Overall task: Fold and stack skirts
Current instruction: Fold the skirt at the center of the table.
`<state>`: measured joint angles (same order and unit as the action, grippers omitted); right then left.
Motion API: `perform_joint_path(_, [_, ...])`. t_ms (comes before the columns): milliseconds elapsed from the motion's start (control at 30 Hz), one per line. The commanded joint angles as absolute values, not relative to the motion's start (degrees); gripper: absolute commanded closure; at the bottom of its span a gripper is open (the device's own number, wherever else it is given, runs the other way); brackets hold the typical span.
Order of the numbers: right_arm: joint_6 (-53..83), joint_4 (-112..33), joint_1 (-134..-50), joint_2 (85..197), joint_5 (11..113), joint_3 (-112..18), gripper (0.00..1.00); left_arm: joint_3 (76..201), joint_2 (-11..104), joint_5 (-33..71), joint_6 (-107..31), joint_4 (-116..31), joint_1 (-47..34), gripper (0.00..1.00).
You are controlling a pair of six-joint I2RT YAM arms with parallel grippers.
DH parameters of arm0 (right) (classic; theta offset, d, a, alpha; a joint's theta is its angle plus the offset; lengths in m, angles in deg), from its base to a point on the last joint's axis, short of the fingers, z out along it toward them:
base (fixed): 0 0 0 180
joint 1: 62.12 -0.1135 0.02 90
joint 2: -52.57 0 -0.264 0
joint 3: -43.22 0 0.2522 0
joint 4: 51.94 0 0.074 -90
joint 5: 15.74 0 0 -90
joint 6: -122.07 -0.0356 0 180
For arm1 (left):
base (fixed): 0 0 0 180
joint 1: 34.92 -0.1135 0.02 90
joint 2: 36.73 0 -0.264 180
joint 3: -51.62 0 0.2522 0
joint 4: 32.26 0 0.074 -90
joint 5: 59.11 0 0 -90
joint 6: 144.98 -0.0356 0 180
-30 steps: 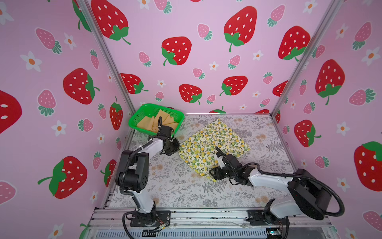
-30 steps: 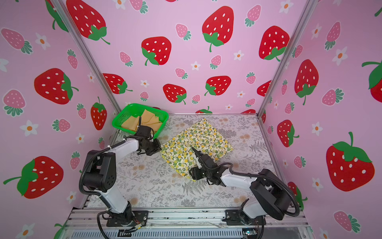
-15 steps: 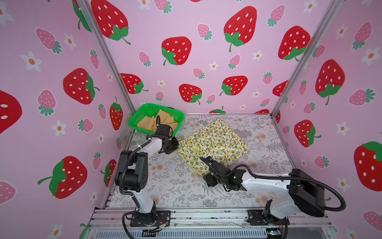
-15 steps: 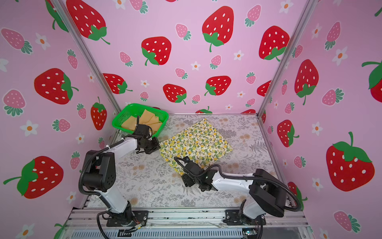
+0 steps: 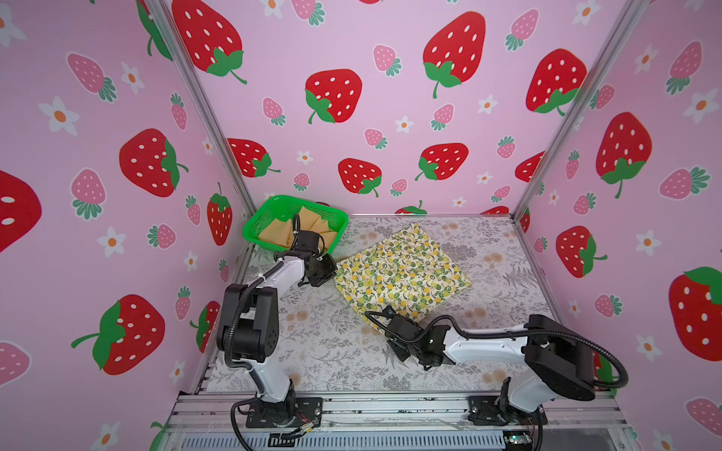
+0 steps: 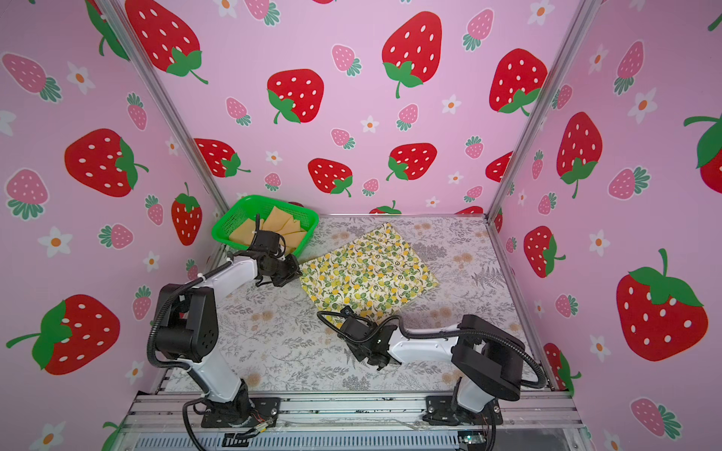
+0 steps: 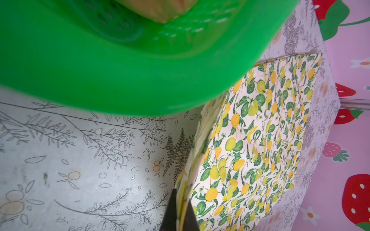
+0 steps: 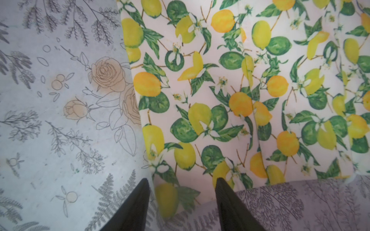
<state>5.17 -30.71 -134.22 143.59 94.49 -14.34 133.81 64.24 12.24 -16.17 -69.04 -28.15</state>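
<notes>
Table [image 5: 320,351]: floral print.
Lemon skirt [image 5: 402,269]: flat, centre.
My left gripper [image 7: 180,216]: pinching its 9 o'clock corner.
My right gripper [image 8: 182,180]: jaws apart, astride its 6 o'clock corner.

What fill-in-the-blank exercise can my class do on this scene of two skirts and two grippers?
1. The tan skirt lies in the ____ basket.
2. The lemon skirt lies spread on the ____.
3. The left gripper is shut on the ____ skirt's edge.
4. The right gripper stands ____ over a corner of that skirt.

Missing words: green; table; lemon; open.
</notes>
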Motion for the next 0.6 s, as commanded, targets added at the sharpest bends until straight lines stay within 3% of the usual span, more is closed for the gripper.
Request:
perform_joint_path(0, [5.26, -29.11, -135.09, 144.85, 95.61, -15.17, 0.44, 136.35, 63.90, 11.67, -16.35, -70.40, -28.55, 1.00])
perform_joint_path(233, [5.17, -29.73, -136.04, 146.30, 94.89, -15.54, 0.45, 136.86, 64.51, 11.31, -16.40, -70.53, -28.52, 1.00])
perform_joint_path(367, [4.74, -29.39, -136.12, 147.37, 95.08, -15.98, 0.53, 136.91, 64.52, 11.29, -16.34, -70.44, -28.51, 1.00])
perform_joint_path(567, [4.65, -28.91, -136.08, 148.76, 95.74, -17.24, 0.57, 136.85, 64.43, 11.08, -16.57, -70.43, -28.52, 1.00])
